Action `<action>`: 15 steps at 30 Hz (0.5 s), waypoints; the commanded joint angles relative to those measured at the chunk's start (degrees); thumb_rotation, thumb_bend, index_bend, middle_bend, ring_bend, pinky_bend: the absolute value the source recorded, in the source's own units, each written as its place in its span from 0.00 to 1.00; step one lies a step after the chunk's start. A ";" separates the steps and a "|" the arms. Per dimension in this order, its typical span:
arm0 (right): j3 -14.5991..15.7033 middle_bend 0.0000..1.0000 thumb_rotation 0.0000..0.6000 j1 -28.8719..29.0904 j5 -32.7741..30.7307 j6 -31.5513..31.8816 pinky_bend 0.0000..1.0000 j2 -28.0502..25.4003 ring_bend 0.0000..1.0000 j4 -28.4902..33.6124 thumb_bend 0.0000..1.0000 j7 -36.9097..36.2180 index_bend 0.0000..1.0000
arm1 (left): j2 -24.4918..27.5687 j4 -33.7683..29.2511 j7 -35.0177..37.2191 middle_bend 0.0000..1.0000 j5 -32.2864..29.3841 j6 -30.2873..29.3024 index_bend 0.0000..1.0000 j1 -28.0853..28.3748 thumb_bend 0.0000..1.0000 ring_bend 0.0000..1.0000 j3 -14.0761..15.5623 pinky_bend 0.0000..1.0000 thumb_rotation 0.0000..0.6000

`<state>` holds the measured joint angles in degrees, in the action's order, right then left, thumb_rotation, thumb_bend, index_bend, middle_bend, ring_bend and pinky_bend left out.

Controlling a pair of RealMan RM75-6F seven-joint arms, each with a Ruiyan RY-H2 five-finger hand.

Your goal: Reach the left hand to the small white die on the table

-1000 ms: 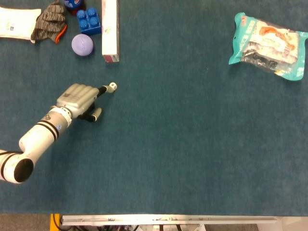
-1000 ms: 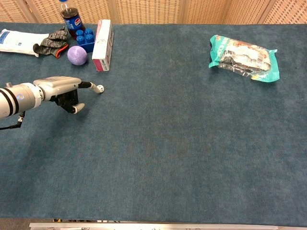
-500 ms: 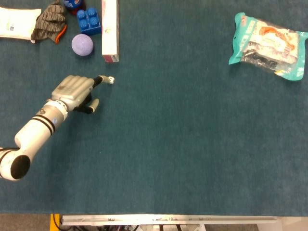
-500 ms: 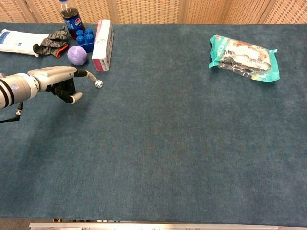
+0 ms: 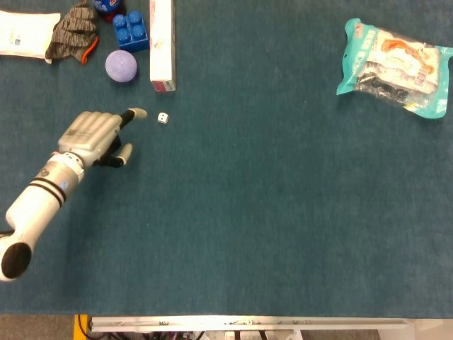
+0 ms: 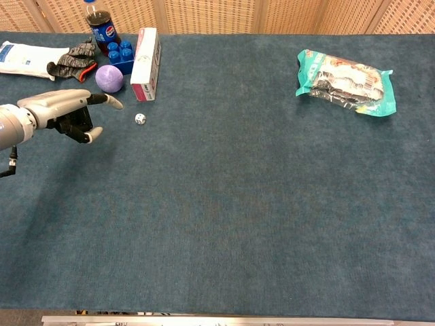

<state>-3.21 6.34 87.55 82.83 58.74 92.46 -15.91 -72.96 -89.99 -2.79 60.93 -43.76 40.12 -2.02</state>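
Just beside die (image 5: 163,119), left robot hand (image 5: 92,134)

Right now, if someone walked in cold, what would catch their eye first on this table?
Probably the left hand, one finger extended toward the small white die without touching it. Next, the teal snack bag alone at the far right, and the clutter at far left around the purple ball.

A dark teal carpeted worktop (image 5: 255,212). Near its far left edge lie a white packet (image 5: 21,32), a grey glove (image 5: 73,32), a cola bottle (image 6: 97,26), a blue brick (image 5: 129,30), a lilac ball (image 5: 122,66) and a white box (image 5: 162,44). A small white die (image 5: 163,118) sits just below the box. A teal snack bag (image 5: 396,66) lies far right.
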 commanded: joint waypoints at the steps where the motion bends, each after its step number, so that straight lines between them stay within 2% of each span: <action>1: 0.02 0.34 1.00 -0.03 -0.02 -0.03 0.32 -0.02 0.31 -0.05 0.37 -0.05 0.15 | 1.56 -2.30 0.84 0.94 2.27 -5.50 0.13 -3.55 0.52 0.94 0.49 1.00 1.00; 4: 0.04 0.34 1.00 -0.08 0.04 0.05 0.32 -0.09 0.31 -0.09 0.37 -0.11 0.15 | 2.27 -3.71 1.70 0.86 4.23 -11.01 0.12 -7.01 0.52 0.86 1.05 0.98 1.00; 7: 0.08 0.34 1.00 -0.11 -0.03 -0.07 0.32 -0.17 0.31 -0.09 0.37 -0.15 0.15 | 3.02 -5.15 2.60 0.72 6.64 -16.76 0.10 -10.73 0.51 0.69 1.87 0.90 1.00; 9: 0.11 0.34 1.00 -0.05 -0.06 -0.26 0.32 -0.12 0.31 -0.12 0.37 -0.14 0.15 | 3.59 -6.28 3.17 0.63 8.18 -20.72 0.10 -13.30 0.47 0.59 2.34 0.82 1.00; 13: 0.16 0.34 1.00 0.13 -0.54 -1.03 0.32 -0.03 0.31 -0.19 0.37 0.01 0.15 | 3.67 -6.99 4.14 0.51 10.47 -27.82 0.10 -17.56 0.41 0.46 2.69 0.68 1.00; 15: 0.14 0.34 1.00 0.38 -1.08 -1.88 0.32 0.05 0.31 -0.17 0.37 0.14 0.15 | 3.43 -6.95 4.57 0.42 12.40 -31.42 0.10 -19.98 0.37 0.37 3.33 0.56 1.00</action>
<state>-3.07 6.56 86.78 81.35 58.73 92.29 -15.87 -69.72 -96.16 0.71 70.53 -70.56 23.21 0.40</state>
